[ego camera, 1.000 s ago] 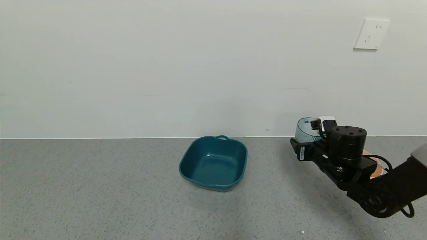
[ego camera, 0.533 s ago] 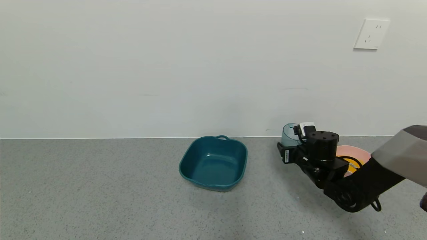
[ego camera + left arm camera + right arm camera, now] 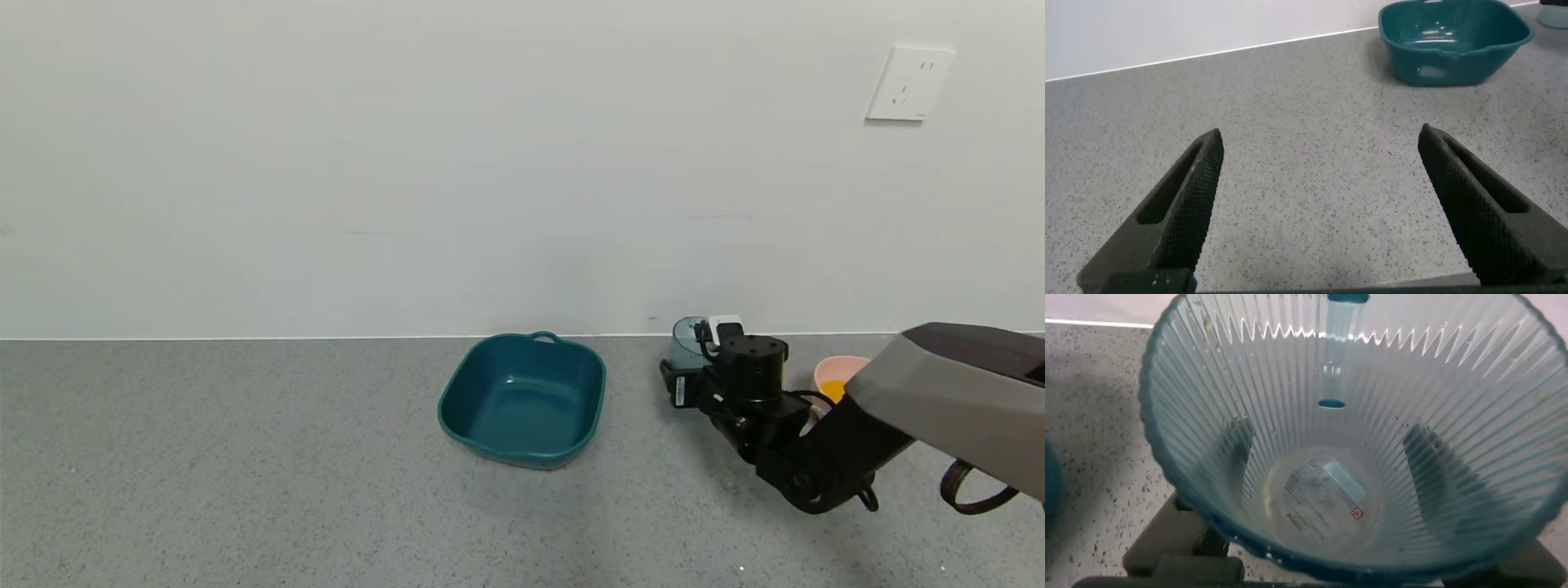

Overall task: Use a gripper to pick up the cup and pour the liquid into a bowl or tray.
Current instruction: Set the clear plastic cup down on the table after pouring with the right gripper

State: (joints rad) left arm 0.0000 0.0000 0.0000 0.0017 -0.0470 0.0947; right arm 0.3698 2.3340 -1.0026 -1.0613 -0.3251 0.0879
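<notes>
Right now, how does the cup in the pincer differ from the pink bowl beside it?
The cup is see-through, ribbed and empty; the pink bowl is opaque and holds orange liquid. The cup sits between the fingers of the right pincer, while the bowl rests free on the counter. Both are round, open-topped and upright.

Printed txt/label on the cup's bottom.
</notes>
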